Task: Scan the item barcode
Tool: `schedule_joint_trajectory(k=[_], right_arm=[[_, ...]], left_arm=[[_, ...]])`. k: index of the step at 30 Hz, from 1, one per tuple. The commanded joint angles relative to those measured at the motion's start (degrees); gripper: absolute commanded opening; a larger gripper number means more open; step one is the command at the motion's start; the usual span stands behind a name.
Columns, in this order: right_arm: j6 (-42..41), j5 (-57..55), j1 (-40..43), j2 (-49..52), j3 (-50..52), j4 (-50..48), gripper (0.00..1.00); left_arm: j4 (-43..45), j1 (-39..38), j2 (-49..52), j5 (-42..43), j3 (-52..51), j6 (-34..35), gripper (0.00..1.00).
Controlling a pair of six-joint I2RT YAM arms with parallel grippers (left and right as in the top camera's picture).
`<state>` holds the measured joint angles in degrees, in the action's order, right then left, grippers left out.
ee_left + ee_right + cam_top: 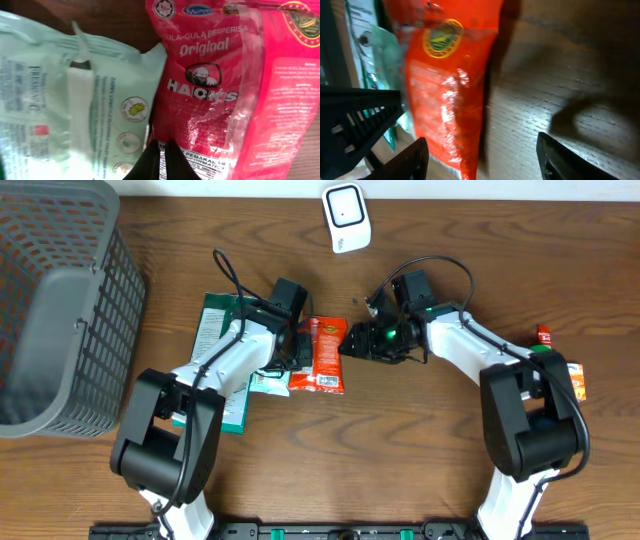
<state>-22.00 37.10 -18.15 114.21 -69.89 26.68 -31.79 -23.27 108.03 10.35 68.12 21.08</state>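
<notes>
- Your left claw (161, 147) was pinched shut on the edge of the red candy bag (322, 356), which lay at the centre of the table (420, 460).
- Your right claw (481, 145) stood open at the bag's 3 o'clock side, straddling its edge.
- You would have done best to grip firmly, then turn the barcode toward the scanner (345, 218) at 12 o'clock.

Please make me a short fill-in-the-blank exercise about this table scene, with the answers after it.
1. The Hacks packet pinched by the left hand is ____ in colour.
2. The right hand has its jaws ____.
3. The basket stands on the robot's ____ side.
Missing words: red; open; left.
</notes>
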Motion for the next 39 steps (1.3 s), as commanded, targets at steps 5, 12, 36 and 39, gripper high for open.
schedule_joint_trajectory(k=[5, 12, 36, 39], right_arm=[[0.02, 2.4, -0.24, 1.01, 0.39, -0.31, 0.63], [0.39, 2.43, -0.15, 1.01, 0.39, -0.31, 0.63], [2.8, 2.4, 2.73, 1.01, 0.39, -0.13, 0.69], [2.8, 2.4, 2.73, 1.01, 0.39, -0.13, 0.69]], left_arm=[[1.88, -3.45, 4.15, -0.52, -0.63, 0.68, 0.08], [2.84, -5.22, 5.05, -0.59, -0.61, 0.66, 0.09], [3.69, -4.22, -4.9, -8.57, 1.09, 3.89, 0.08], [4.5, -4.24, -3.1, -9.53, 1.07, 3.89, 0.08]])
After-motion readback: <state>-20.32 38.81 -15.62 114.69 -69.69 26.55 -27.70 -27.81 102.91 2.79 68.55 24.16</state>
